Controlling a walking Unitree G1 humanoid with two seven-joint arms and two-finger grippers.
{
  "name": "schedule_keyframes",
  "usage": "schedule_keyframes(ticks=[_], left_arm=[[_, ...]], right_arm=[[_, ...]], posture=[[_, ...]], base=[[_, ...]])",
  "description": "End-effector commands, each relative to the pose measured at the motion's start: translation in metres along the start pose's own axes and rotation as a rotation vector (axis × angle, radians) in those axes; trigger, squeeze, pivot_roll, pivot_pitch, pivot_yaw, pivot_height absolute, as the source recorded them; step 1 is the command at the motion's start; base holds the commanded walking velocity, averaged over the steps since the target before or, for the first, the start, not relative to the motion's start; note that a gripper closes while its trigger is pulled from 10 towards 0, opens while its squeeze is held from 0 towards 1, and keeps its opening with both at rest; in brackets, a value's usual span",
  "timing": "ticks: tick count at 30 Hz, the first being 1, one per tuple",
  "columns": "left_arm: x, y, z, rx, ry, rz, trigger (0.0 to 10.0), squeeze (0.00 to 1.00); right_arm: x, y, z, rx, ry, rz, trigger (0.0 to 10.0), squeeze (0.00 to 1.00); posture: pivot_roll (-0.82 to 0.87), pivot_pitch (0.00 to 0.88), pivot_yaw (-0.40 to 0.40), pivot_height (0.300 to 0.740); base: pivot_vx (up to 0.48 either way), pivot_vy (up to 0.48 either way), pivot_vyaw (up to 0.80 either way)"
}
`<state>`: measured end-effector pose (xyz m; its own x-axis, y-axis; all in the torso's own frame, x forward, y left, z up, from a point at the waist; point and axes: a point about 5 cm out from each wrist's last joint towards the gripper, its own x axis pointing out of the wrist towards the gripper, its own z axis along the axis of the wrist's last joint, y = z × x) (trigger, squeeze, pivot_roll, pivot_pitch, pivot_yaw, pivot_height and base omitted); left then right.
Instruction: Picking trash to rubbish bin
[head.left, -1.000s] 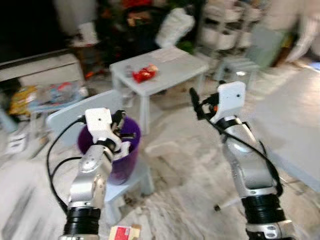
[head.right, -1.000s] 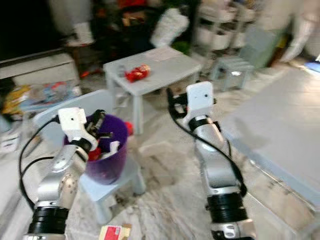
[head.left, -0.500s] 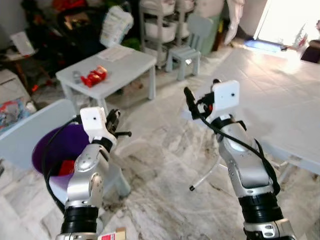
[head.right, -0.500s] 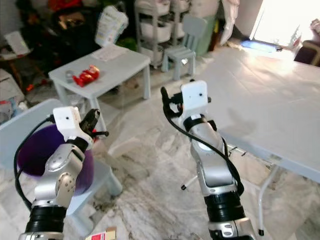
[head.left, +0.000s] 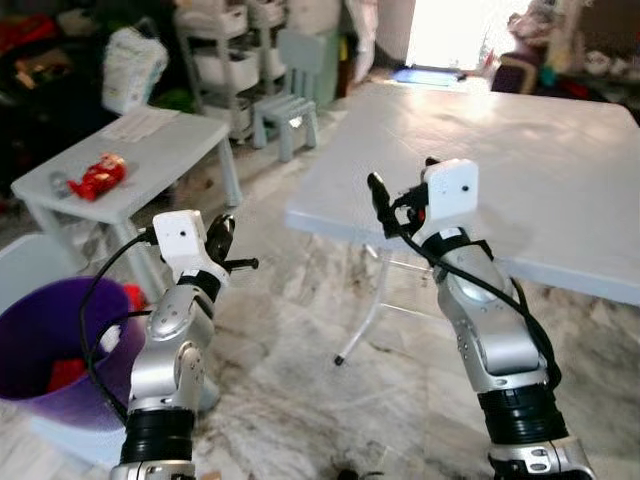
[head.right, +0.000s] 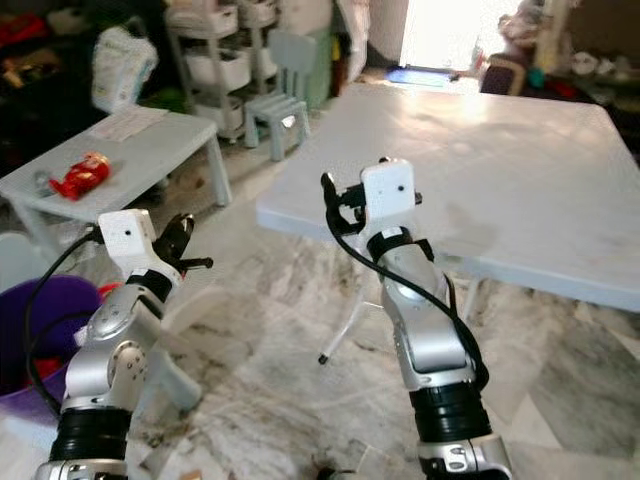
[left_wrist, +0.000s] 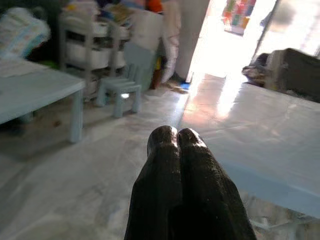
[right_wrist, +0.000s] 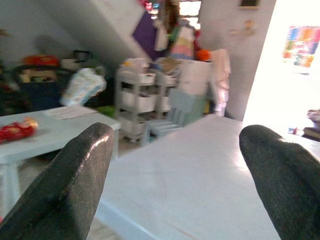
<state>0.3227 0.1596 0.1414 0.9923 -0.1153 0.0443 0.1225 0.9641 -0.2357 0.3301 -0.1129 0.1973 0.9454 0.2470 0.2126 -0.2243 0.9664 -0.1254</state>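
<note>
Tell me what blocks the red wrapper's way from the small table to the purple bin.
Nothing visible does. The red wrapper lies on the small table, the purple bin stands open below and nearer, and both pincers hang clear of that path.

**Bin and trash**

The purple bin (head.left: 40, 350) stands upright on a small pale blue chair at the robot's far left, open-topped, with red scraps inside. A red wrapper (head.left: 97, 176) lies flat on the small pale desk (head.left: 150, 140) beyond it, well apart from the bin.
</note>
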Motion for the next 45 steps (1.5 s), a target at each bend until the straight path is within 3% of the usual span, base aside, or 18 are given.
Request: schedule_keyframes(ticks=[1, 10, 31, 39, 45], left_arm=[[0.0007, 0.0, -0.0004, -0.002, 0.009, 0.002, 10.0, 0.0], [0.0014, -0.0006, 0.0014, -0.027, 0.001, -0.013, 10.0, 0.0], [0.0013, 0.0012, -0.0008, -0.018, 0.022, -0.007, 10.0, 0.0], [0.0024, -0.0009, -0.0008, -0.028, 0.015, -0.002, 10.0, 0.0], [0.0035, -0.0009, -0.0004, -0.022, 0.015, -0.002, 10.0, 0.0]], right_arm=[[0.0016, -0.0006, 0.0052, 0.005, -0.017, -0.005, 10.0, 0.0], [0.0007, -0.0014, 0.0049, 0.003, -0.015, -0.011, 10.0, 0.0], [-0.0019, -0.0029, 0.0034, 0.006, -0.01, -0.019, 10.0, 0.0], [-0.0018, -0.0043, 0.0026, 0.003, -0.004, -0.023, 10.0, 0.0], [-0.0014, -0.0046, 0.0019, 0.005, 0.006, -0.022, 10.0, 0.0]], posture=[[-0.04, 0.0, -0.011, 0.74], [-0.04, 0.0, -0.011, 0.74], [-0.04, 0.0, -0.005, 0.74], [-0.05, 0.0, -0.006, 0.74], [-0.05, 0.0, -0.007, 0.74]], base=[[0.0, 0.0, 0.0], [0.032, 0.0, 0.0], [0.441, 0.049, 0.0], [0.0, 0.0, 0.0], [0.0, 0.0, -0.7]])
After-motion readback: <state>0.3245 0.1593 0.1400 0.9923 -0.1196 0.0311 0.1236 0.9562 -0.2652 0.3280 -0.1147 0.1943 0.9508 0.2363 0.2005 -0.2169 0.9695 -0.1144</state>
